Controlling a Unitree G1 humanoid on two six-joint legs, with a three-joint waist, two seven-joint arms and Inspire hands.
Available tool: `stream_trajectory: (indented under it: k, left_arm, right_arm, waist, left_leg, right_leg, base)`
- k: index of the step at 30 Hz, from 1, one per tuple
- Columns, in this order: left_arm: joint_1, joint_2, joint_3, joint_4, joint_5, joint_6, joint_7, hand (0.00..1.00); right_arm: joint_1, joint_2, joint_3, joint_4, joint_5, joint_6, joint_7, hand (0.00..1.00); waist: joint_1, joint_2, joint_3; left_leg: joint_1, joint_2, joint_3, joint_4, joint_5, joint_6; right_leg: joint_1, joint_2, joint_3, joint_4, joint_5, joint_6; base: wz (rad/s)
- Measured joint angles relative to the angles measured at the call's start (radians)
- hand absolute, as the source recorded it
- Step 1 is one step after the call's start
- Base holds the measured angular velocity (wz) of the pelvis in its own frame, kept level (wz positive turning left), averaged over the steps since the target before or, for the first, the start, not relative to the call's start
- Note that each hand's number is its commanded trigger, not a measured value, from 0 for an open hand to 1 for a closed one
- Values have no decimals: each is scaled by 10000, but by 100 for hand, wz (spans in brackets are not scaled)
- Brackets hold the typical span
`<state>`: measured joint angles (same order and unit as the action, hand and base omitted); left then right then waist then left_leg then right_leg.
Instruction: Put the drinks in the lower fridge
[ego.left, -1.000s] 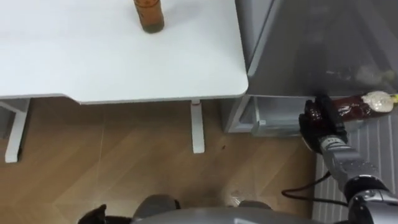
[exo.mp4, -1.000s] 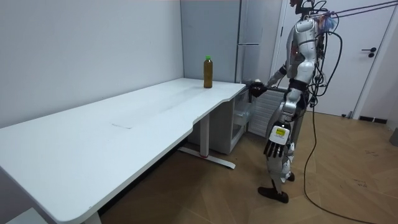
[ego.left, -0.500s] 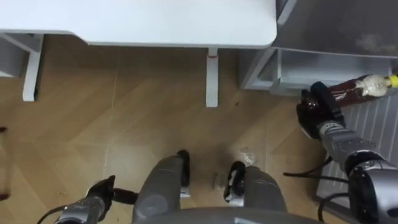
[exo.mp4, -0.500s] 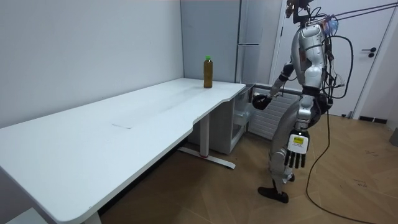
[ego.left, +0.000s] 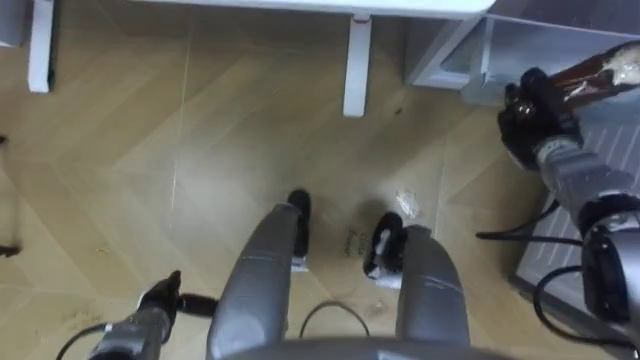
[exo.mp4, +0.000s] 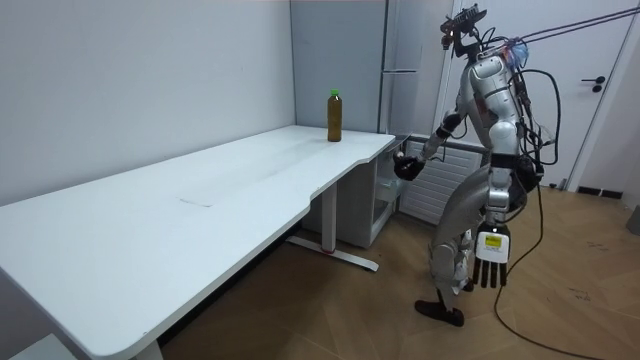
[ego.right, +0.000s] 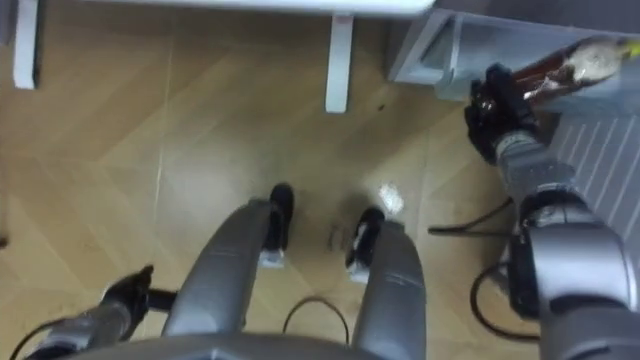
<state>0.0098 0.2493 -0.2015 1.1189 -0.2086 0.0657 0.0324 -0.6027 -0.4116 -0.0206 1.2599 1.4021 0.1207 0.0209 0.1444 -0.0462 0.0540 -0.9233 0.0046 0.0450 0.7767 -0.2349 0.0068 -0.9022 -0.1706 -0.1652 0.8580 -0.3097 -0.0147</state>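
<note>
Over the wood floor (ego.left: 190, 150) I saw the right hand (ego.left: 533, 112) stretched out, curled round a brown bottle (ego.left: 595, 72) poking sideways.

Right arm reaches forward and low, just past the tabletop's (exo.mp4: 230, 180) end corner. Right robot hand (ego.left: 535, 112) has its dark fingers curled round one end of a bottle (ego.left: 592, 72), which lies near horizontal. Forearm runs back toward the lower right in the eye views. Left arm hangs straight down by the hip on the side away from the tabletop. Left robot hand (exo.mp4: 491, 262) has its fingers straight, pointing down. Robot faces the tabletop end, knees bent, torso leaning forward, feet close together.
</note>
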Motion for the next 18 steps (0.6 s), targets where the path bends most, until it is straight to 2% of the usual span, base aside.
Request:
stream_trajectory:
  k: [5, 9, 11, 18]
  left_arm:
    - [-9, 66, -83, -16, -390, -18, 360, 0]
    - [-9, 85, -86, -28, -569, -10, 565, 0]
    - [-1, 120, -87, -140, -642, -10, 766, 0]
    - [123, 338, -253, -919, -954, -22, 1170, 0]
  right_arm:
    - [-434, -156, 13, -296, -41, -195, -518, 100]
    - [-449, -198, 9, -1005, 8, -192, -936, 100]
    - [-519, -292, 8, -1416, 23, -192, -1175, 100]
    - [-962, -426, -3, -1533, 808, -157, -1658, 100]
  waist:
    - [14, -15, -5]
    - [-51, -45, -15]
    - [-177, -129, -14]
    - [-331, -226, -42]
  left_leg:
    - [-981, -18, 41, 1075, -293, 158]
    - [-1332, -83, 144, 1373, -358, 190]
    - [-1505, -180, 229, 1504, -356, 209]
    - [-1752, -159, 283, 1762, -393, 250]
  right_leg:
    - [-885, -190, 56, 997, -328, 75]
    - [-1290, -436, 34, 1391, -414, 72]
    - [-1539, -577, 146, 1678, -462, 58]
    - [-1802, -542, 257, 1875, -479, 149]
  base:
    - [6]
    - [2]
    - [8]
    - [-2]
